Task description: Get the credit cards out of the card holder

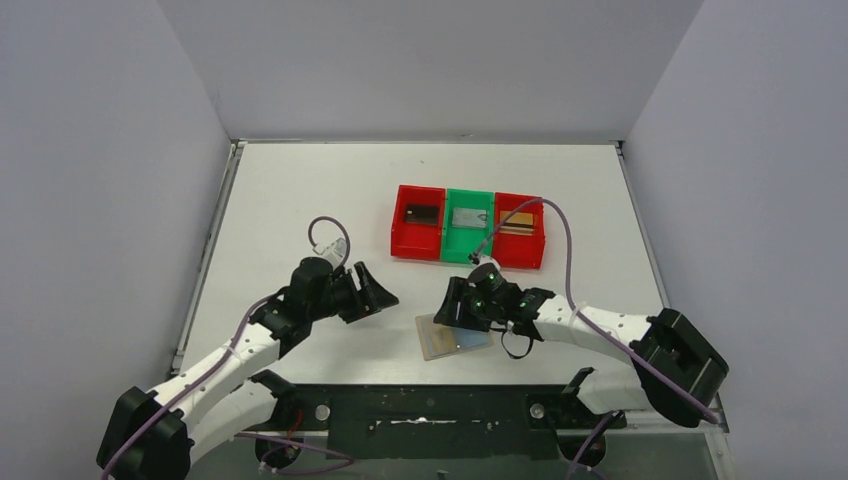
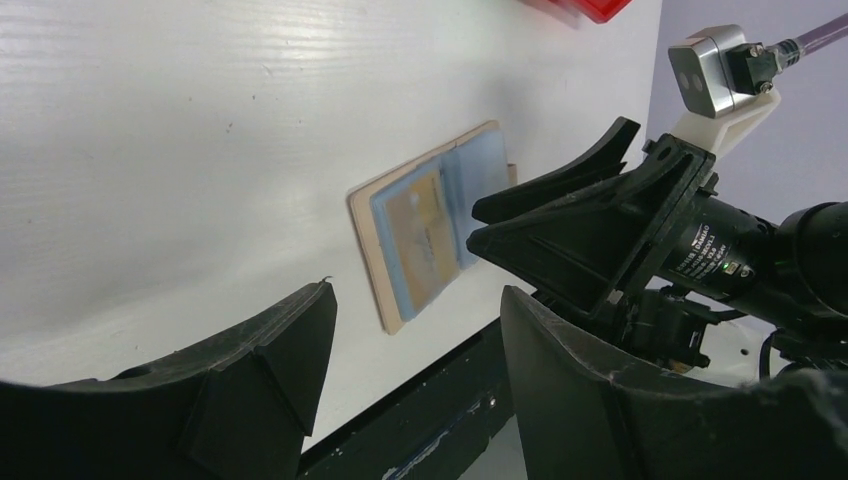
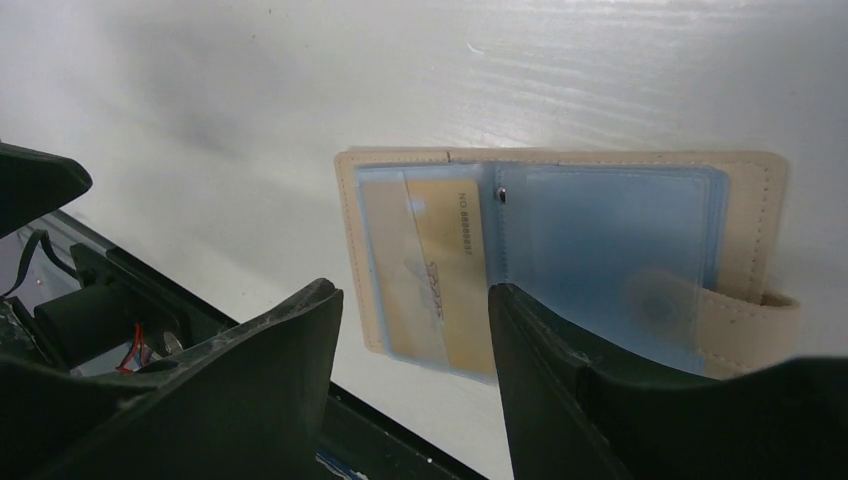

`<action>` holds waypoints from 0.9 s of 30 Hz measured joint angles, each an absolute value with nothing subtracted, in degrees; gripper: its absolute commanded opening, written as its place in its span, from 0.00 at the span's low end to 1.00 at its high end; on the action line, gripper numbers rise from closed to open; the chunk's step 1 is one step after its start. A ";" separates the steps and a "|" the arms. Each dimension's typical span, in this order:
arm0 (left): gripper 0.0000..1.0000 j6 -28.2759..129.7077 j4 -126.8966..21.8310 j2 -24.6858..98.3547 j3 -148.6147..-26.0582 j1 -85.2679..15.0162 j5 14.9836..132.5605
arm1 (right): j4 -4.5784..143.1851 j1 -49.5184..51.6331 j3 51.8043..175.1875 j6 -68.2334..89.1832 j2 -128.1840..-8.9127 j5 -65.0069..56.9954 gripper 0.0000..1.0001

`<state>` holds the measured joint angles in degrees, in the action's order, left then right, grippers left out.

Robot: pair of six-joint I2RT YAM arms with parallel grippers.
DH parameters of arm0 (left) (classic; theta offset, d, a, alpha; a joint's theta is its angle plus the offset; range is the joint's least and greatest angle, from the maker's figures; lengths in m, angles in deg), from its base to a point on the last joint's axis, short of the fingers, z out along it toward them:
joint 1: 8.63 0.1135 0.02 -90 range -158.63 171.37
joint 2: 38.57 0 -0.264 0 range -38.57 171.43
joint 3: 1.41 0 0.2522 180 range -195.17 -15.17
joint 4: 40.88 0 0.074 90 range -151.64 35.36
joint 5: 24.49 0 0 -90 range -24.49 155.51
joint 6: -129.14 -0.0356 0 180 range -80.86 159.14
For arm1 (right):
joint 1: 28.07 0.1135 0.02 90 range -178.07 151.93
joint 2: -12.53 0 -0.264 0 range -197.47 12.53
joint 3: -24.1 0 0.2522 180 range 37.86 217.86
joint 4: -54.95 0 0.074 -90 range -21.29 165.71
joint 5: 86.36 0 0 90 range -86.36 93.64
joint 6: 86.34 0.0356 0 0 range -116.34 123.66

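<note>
The card holder (image 1: 452, 338) lies opened flat on the white table (image 1: 300, 200), near the front edge and in front of the right arm. Its blue-grey inner panels face up and its closure tab (image 3: 750, 310) sticks out at one end. A tan card (image 3: 425, 270) sits in one panel behind a clear sleeve, with printed digits along one edge. The other panel looks blue-grey, and the pictures do not show whether it holds a card.

The right gripper (image 3: 412, 292) hangs low over the card holder. Its two fingers are spread apart, and the tan card shows in the gap between them. They pinch nothing, and whether a fingertip touches the holder cannot be told.

The left gripper (image 2: 415, 295) is to the left of the card holder, clear of it and turned toward it. Its fingers are also spread, with nothing between them.

Farther back on the table stands a row of three trays (image 1: 445, 225), red, green and red, side by side. A flat thing lies in each.
</note>
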<state>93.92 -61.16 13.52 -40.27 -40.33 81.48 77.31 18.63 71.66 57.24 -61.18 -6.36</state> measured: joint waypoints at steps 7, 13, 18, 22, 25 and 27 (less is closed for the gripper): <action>0.58 93.00 -61.01 16.78 -40.27 -40.46 83.53 | 74.45 20.62 69.00 60.15 -62.88 -7.35 0.50; 0.56 92.63 -60.83 18.07 -40.34 -41.34 83.97 | 72.30 22.69 68.89 61.61 -65.22 -7.83 0.40; 0.54 92.04 -60.90 20.89 -41.30 -43.19 83.86 | 70.10 23.55 68.89 62.31 -66.45 -8.86 0.37; 0.54 91.84 -60.88 22.27 -42.11 -45.71 83.27 | 68.02 23.70 68.89 62.90 -66.36 -8.83 0.38; 0.52 91.67 -60.85 24.17 -43.20 -48.64 82.42 | 67.67 23.74 68.89 63.60 -65.46 -8.18 0.39; 0.51 91.47 -60.88 25.83 -44.03 -50.43 81.74 | 68.41 23.74 68.89 64.37 -64.17 -6.69 0.41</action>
